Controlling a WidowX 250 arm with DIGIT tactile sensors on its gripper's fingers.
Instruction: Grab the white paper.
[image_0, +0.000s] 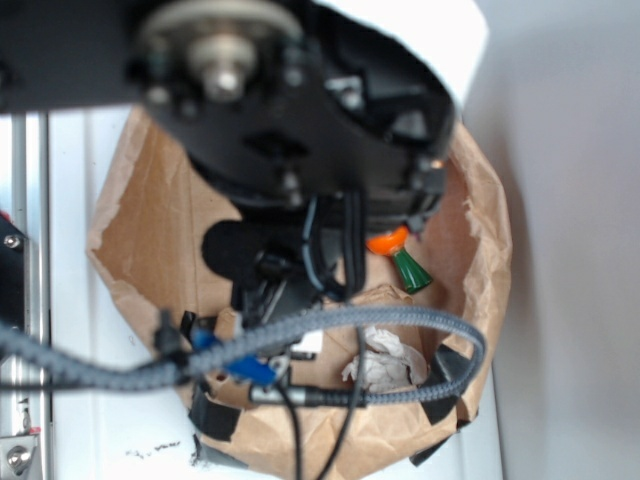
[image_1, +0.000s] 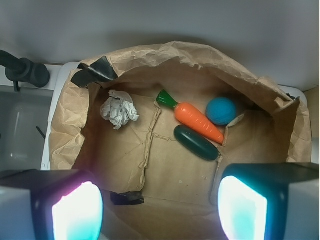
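White counter carries a brown paper bag with its sides rolled down. Nearest in the wrist view, the tool hangs wide apart, holding nothing. Farther in lie a dark green vegetable, a carrot and a blue ball; the white paper sits apart at the bag's far-left corner.

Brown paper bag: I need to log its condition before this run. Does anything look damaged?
Yes. The brown paper bag is creased, its rim patched with black tape. The white paper inside is crumpled. The gripper hangs open above.
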